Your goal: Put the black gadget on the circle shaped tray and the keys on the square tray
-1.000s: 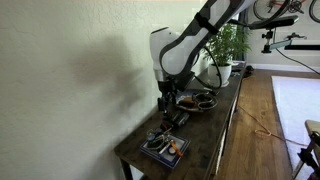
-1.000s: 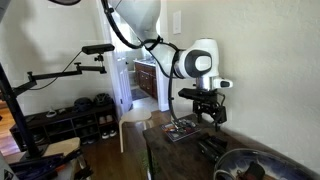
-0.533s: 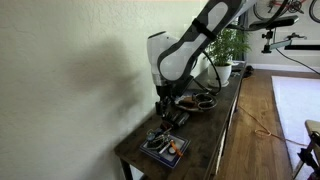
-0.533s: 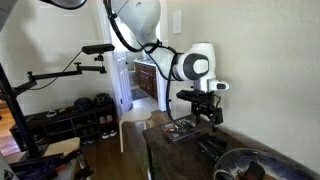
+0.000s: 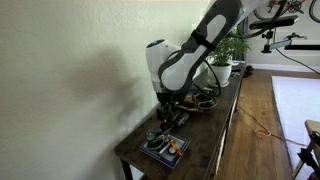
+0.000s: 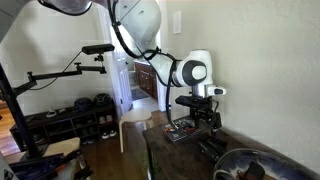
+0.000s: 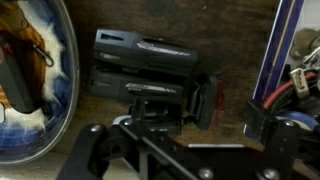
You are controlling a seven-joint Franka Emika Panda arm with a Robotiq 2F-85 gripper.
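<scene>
Now the gripper (image 7: pixel 185 140): jaws stand wide apart and hold nothing; both fingers frame the lower edge of the wrist view, pointed down at the table (image 7: pixel 235 40).
Why so wide: my judgement is that this opening is meant to pass over the short side of the black gadget (image 7: pixel 145 65).
Black gadget: it lies flat on the bare table at 12 o'clock from the gripper, long side across the wrist view. It is on neither tray, so its step is not yet done.
Circle shaped tray (image 7: pixel 68 80): at 9 o'clock from the gadget, close beside but apart. It already carries dark things, so free room looks small.
Square tray (image 7: pixel 283 50): at 3 o'clock from the gadget, its bluish edge and part of its inside show.
Keys: I cannot tell them surely; a pale tangle (image 7: pixel 300 72) on the square tray side may be them.
Arm (image 5: pixel 185 60): in an exterior view it bends steeply down over the table, probably to bring the gripper straight from above.
Next move, as a guess: lower, close on the gadget, carry toward 9 o'clock.
Risk: the jaws may catch a tray rim, since both trays are near.
</scene>
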